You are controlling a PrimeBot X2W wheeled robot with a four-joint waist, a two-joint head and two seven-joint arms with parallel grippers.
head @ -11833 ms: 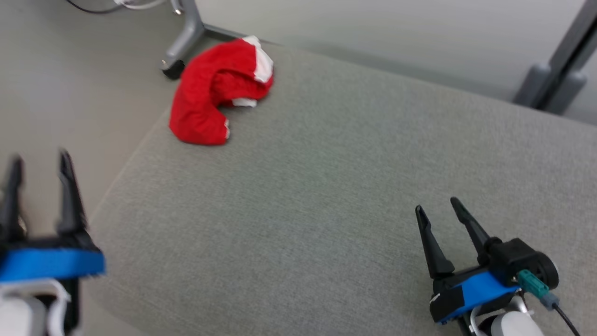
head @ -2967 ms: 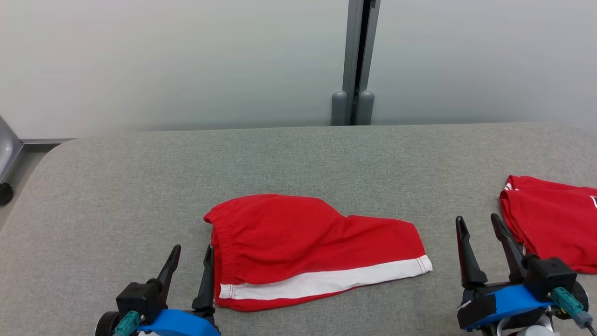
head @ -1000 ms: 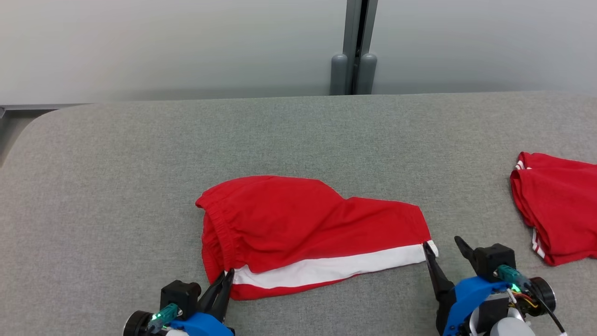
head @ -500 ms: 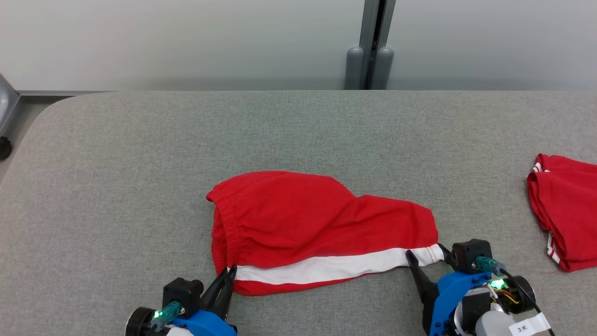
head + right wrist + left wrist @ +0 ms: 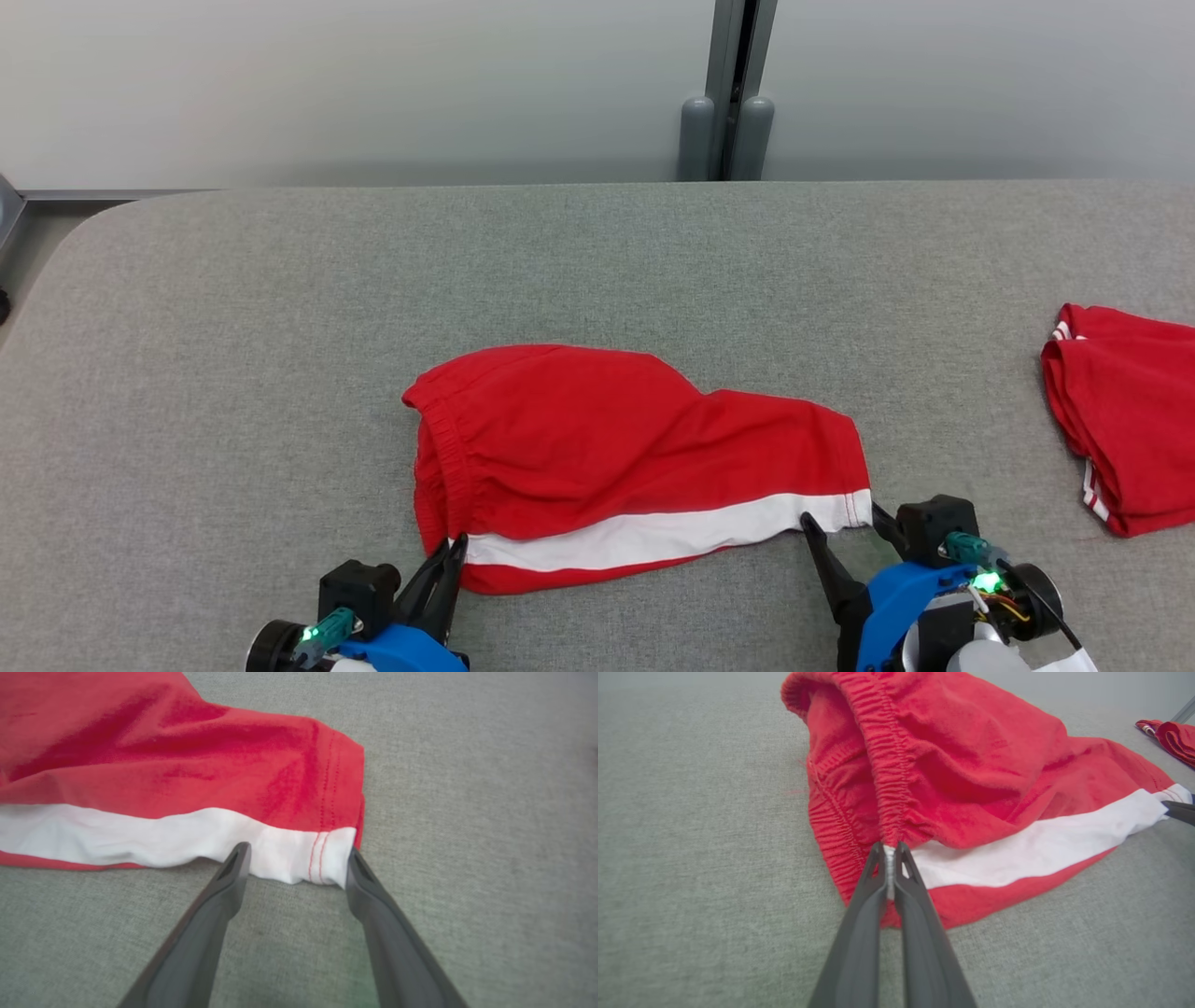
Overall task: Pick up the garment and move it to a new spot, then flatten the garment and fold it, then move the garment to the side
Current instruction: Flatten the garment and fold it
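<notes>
Shorts lie on the grey table, toward 6 o'clock; the left claw is pinched tight on the waistband at their 7 o'clock corner, and the right claw gapes wide astride the hem at 4 o'clock, gripping nothing, likely to lift both ends for a fold; no writing is readable
</notes>
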